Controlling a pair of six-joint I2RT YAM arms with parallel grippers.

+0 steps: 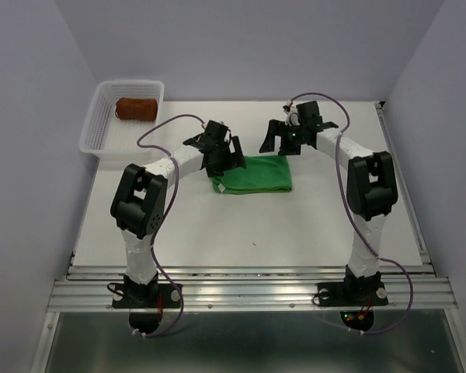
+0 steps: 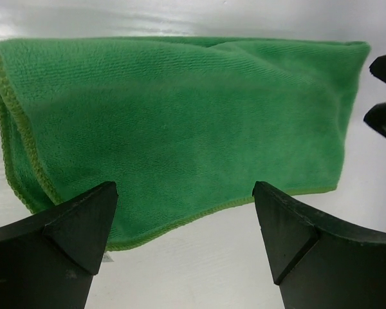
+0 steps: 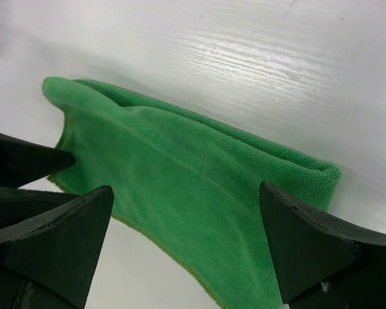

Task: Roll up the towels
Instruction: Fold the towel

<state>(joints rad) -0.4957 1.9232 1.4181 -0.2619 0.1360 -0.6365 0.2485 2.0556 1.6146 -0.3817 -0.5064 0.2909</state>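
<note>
Green towel (image 1: 256,175) lies folded flat at centre. Left gripper (image 1: 227,159) gapes wide over its 9 o'clock end, right gripper (image 1: 278,144) wide at its 1 o'clock edge; neither holds it.

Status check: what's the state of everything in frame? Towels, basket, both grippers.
green towel: folded flat on the table, not rolled.
white basket: upright at the table's far left corner, one towel inside.
rust-brown towel: rolled, lying in the white basket.
left gripper: open, holding nothing, over the green towel.
right gripper: open, holding nothing, over the green towel.
</note>
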